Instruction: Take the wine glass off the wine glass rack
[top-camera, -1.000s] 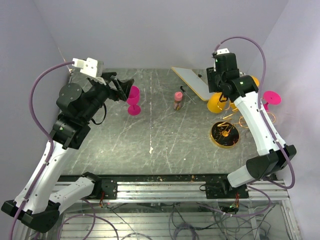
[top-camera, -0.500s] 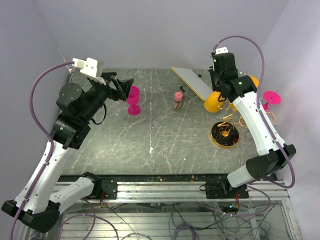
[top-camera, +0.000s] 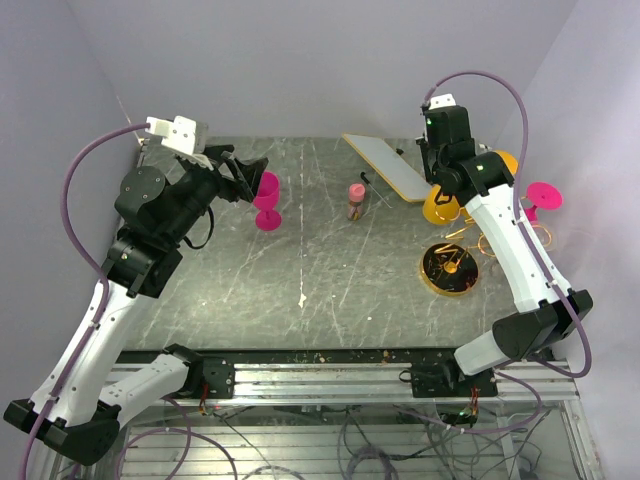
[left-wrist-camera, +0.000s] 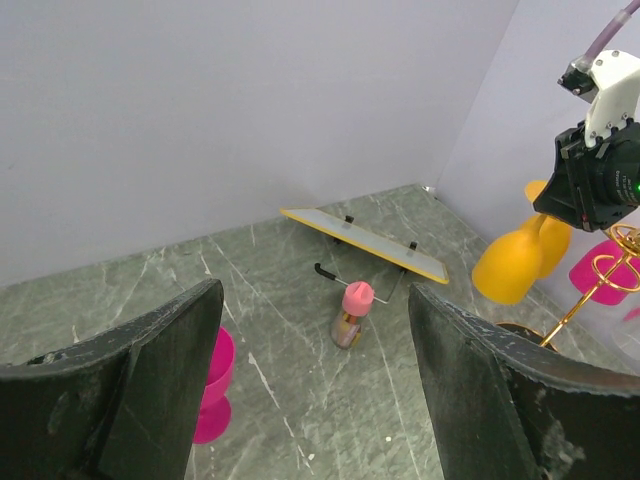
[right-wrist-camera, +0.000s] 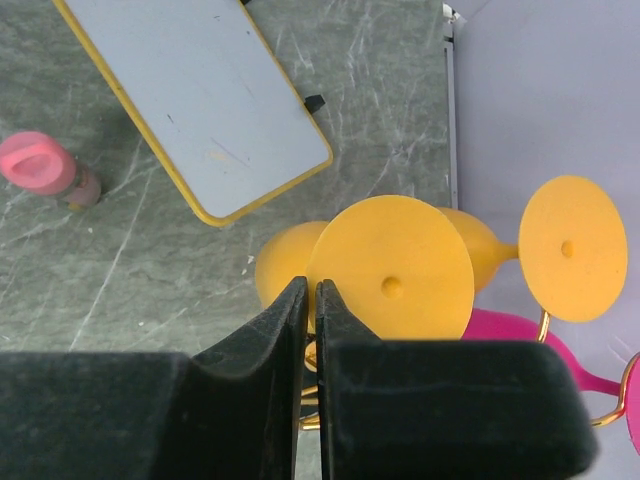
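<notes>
Right pincer (right-wrist-camera: 311, 295) narrowed to slit beside yellow wine glass (right-wrist-camera: 390, 260), arm extended to far corner; left pincer (left-wrist-camera: 312, 310) wide, raised.

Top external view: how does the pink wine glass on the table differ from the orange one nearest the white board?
The pink wine glass stands upright on the table; the orange wine glass hangs bowl-down at the wine glass rack. Pink sits left, orange right. Both are goblet-shaped.

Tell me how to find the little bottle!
Look toward the back of the grey table, where a yellow-edged white board sits. The bottle stands just in front of it. It is small, with a pink cap and a brownish body.
</notes>
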